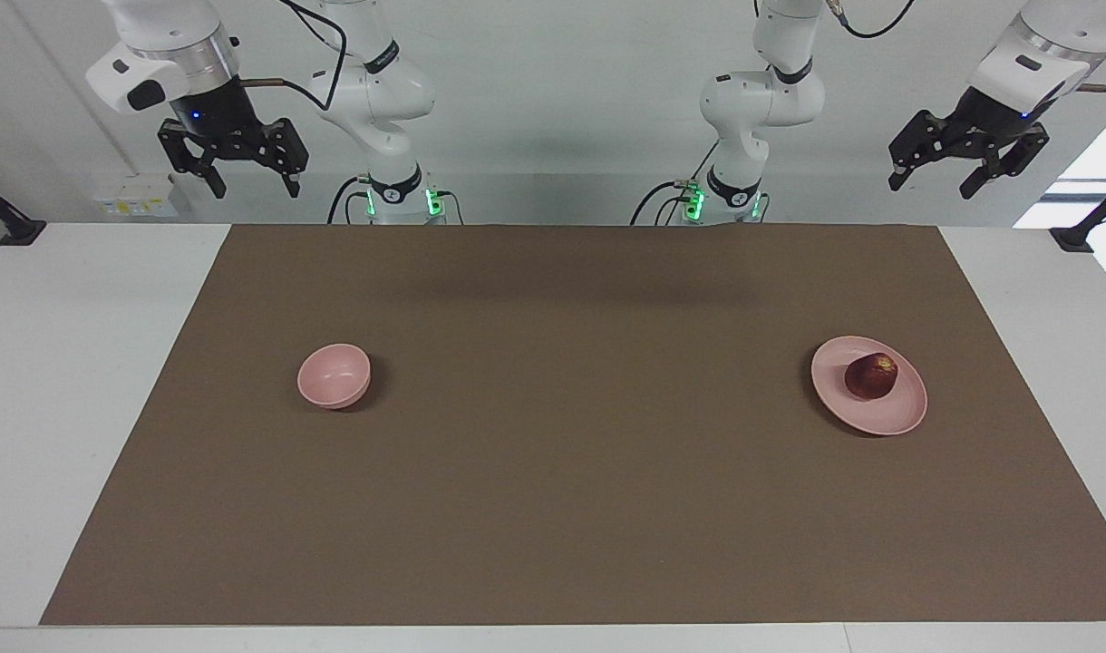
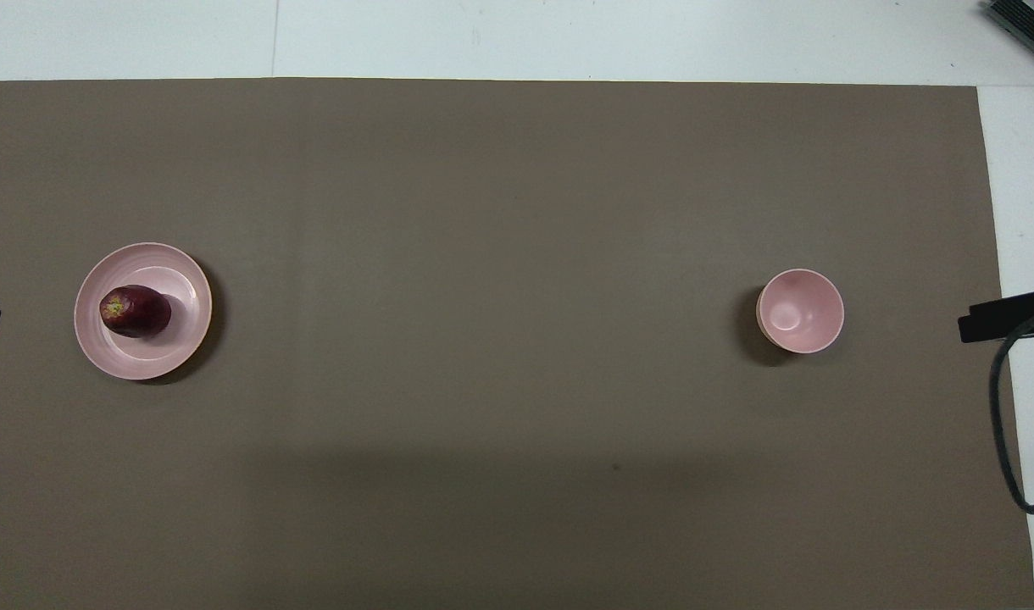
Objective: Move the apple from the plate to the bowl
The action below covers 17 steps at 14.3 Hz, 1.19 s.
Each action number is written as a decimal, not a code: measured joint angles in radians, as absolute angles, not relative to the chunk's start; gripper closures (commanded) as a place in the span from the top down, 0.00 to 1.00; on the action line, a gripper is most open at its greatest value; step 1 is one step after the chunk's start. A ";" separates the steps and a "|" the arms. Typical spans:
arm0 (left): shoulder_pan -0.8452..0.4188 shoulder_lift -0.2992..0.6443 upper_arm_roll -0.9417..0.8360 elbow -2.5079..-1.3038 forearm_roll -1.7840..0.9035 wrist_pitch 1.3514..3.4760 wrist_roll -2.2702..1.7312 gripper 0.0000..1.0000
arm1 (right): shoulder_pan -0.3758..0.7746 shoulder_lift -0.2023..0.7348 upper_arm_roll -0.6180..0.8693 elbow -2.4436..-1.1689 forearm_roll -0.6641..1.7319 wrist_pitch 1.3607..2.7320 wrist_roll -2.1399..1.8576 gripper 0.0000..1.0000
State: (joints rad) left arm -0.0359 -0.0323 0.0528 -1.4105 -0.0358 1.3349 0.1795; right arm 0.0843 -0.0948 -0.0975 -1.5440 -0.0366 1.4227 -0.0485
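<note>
The dark red apple (image 1: 871, 375) (image 2: 135, 311) lies on the flat pale pink plate (image 1: 879, 413) (image 2: 144, 360) toward the left arm's end of the table. The small deep pink bowl (image 1: 334, 375) (image 2: 800, 310) stands empty toward the right arm's end. My left gripper (image 1: 934, 181) hangs open, high in the air by its base, away from the plate. My right gripper (image 1: 254, 186) hangs open, high by its base, away from the bowl. Both arms wait.
A brown mat (image 1: 553, 508) (image 2: 500, 212) covers most of the white table (image 1: 82, 363). Black clamp mounts (image 1: 14, 227) (image 1: 1083, 231) stand at the table's two ends. A black cable (image 2: 1004, 424) hangs at the right arm's end in the overhead view.
</note>
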 measured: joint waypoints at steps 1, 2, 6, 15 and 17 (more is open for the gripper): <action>-0.036 -0.045 0.053 -1.436 -0.036 1.363 0.180 1.00 | 0.084 -0.095 -0.098 -1.544 -0.037 1.423 -0.049 1.00; -0.036 -0.057 0.053 -1.462 -0.036 1.388 0.180 1.00 | 0.084 -0.095 -0.098 -1.544 -0.037 1.423 -0.049 1.00; -0.036 -0.080 0.053 -1.555 -0.036 1.473 0.181 1.00 | 0.084 -0.095 -0.098 -1.544 -0.037 1.423 -0.049 1.00; 0.010 -0.059 0.056 -1.952 -0.036 1.983 0.309 1.00 | 0.084 -0.095 -0.099 -1.544 -0.037 1.423 -0.049 1.00; 0.048 -0.038 0.057 -1.985 -0.038 2.037 0.383 1.00 | 0.084 -0.095 -0.099 -1.544 -0.037 1.423 -0.049 1.00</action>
